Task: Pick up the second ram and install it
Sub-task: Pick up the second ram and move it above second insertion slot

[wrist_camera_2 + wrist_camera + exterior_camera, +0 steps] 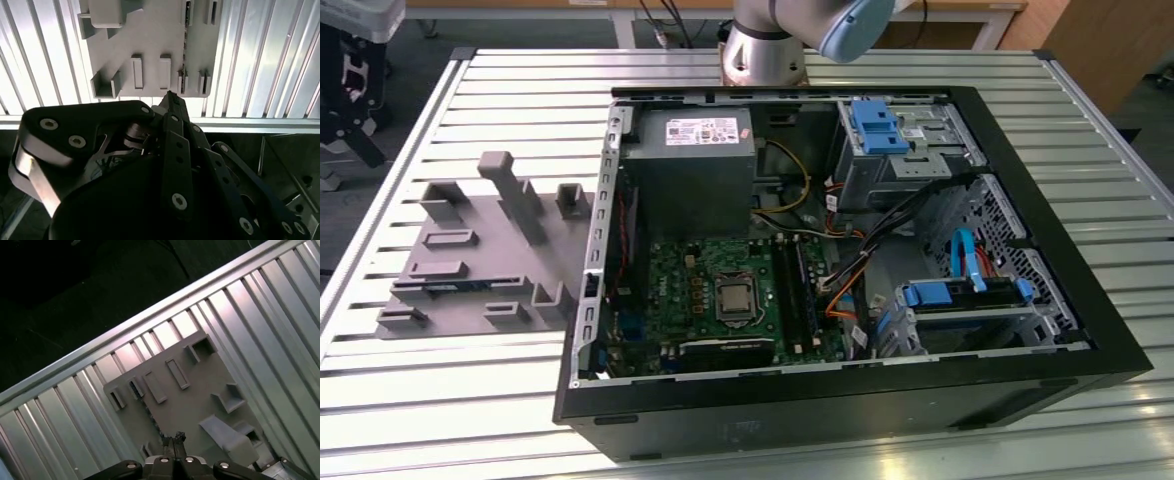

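The gripper (173, 438) is hovering above the grey holder (487, 255) on the bench (454, 400), its fingers pressed together and carrying nothing. The second ram (454, 286) is lying in a slot of that holder, beside the open computer case (1067, 370) and well apart from the motherboard (680, 290). By my reading the pickup is not yet done, so grasping, carrying and seating are all remaining.
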Tool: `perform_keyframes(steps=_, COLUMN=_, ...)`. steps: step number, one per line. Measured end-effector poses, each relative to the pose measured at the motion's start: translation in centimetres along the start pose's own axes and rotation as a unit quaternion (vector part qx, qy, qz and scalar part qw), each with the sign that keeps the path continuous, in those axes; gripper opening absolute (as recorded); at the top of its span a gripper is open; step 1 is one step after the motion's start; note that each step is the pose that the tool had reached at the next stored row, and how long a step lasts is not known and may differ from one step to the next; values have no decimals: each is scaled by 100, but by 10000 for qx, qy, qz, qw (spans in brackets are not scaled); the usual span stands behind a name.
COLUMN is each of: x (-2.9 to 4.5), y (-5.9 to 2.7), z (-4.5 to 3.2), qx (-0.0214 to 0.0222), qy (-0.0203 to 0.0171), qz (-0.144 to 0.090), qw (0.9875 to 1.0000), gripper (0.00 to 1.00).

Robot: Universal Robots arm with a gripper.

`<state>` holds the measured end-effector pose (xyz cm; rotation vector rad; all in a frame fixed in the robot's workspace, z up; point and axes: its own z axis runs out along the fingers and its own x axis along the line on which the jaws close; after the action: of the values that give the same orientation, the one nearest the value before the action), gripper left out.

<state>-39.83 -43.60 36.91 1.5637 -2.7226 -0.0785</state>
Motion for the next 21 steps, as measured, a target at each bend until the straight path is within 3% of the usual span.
perform_keyframes(steps=6, x=1, y=0, z=12, qx=-12, qy=22, qz=-502, qw=9987, gripper=11)
perform_keyframes(steps=16, x=1, y=0, z=14, qx=-14, qy=25, qz=-574, qw=9983, gripper=11)
perform_keyframes(steps=18, x=1, y=0, z=15, qx=-17, qy=30, qz=-706, qw=9975, gripper=11)
perform_keyframes(steps=21, x=1, y=0, z=18, qx=-23, qy=42, qz=-980, qw=9952, gripper=11)
